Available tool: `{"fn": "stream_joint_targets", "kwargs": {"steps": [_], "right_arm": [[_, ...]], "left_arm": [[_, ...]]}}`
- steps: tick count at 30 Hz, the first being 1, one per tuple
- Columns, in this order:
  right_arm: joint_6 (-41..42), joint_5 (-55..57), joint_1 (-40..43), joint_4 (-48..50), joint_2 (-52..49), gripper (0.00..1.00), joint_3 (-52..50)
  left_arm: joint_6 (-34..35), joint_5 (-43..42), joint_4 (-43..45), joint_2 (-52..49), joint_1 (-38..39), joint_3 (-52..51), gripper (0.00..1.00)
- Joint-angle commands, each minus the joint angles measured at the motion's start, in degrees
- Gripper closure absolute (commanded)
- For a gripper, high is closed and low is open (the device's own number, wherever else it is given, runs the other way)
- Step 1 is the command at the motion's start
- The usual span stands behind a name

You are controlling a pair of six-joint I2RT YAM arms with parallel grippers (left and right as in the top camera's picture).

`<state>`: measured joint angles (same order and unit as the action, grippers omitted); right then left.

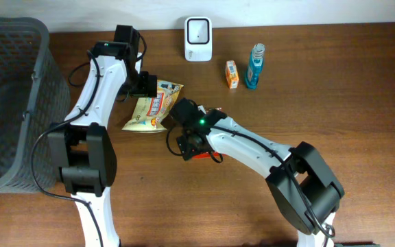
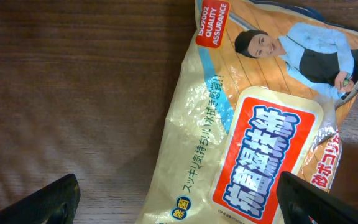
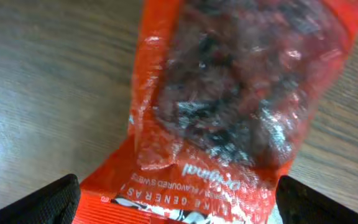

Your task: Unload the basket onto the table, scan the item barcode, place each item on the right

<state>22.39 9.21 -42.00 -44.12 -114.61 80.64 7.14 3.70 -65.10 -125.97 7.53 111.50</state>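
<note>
Jaws apart: left over yellow bag [image 2: 247, 143], right over red packet [image 3: 148, 171], dark bits [image 3: 241, 81] inside.

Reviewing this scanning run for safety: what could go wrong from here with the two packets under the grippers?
The red packet, in glossy crinkled film, lies under the open right gripper; a pinch may slip. The open left gripper hangs over the yellow wipes pack close by, so the two could clash. No barcode shows on either packet, so presenting one to the white scanner may fail.
</note>
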Motion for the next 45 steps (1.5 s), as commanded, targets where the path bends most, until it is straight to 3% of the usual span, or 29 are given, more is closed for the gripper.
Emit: {"fn": "stream_joint_targets", "kwargs": {"steps": [1, 10, 11, 13, 15, 19, 24, 30, 34, 42, 45], "right_arm": [[2.2, 3.0, -0.4, 0.7, -0.4, 0.01, -1.0], [5.0, 5.9, -0.3, 0.7, -5.8, 0.04, -1.0], [5.0, 5.9, -0.3, 0.8, -5.9, 0.09, -1.0], [5.2, 5.9, -0.3, 0.9, -5.9, 0.30, -1.0], [5.2, 6.1, -0.3, 0.9, -5.9, 0.40, -1.0], [5.2, 6.1, -0.3, 1.0, -5.9, 0.75, -1.0], [5.2, 6.1, -0.3, -2.9, -5.6, 0.96, 2.4], [4.8, 3.0, -0.3, -13.5, -4.1, 0.96, 15.7], [-1.7, -9.5, -0.1, -18.0, -4.1, 0.96, 22.6], [-15.8, -40.5, 6.8, -23.7, -4.2, 0.96, 22.4], [-20.0, -46.7, 8.9, -24.1, -4.2, 0.96, 21.0]], "left_arm": [[-0.3, 0.4, 0.0, -0.2, -0.2, 0.9, 0.01], [-0.3, 0.4, 0.0, -0.2, -0.2, 0.9, 0.01], [-0.3, 0.4, 0.0, -0.2, -0.2, 0.9, 0.01], [-0.3, 0.4, 0.0, -0.2, -0.2, 0.9, 0.01], [-0.3, 0.4, 0.0, -0.2, -0.2, 0.9, 0.01], [-0.3, 0.4, 0.0, -0.2, -0.2, 0.9, 0.01], [-0.3, 0.4, 0.0, -0.2, -0.2, 0.9, 0.01], [-0.3, 0.4, 0.0, -0.2, -0.2, 0.9, 0.01], [-0.3, 0.4, 0.0, -0.2, -0.2, 0.9, 0.01], [-0.3, 0.4, 0.0, -0.2, -0.2, 0.9, 0.01], [-0.3, 0.4, 0.0, -0.2, -0.2, 0.9, 0.01]]}}
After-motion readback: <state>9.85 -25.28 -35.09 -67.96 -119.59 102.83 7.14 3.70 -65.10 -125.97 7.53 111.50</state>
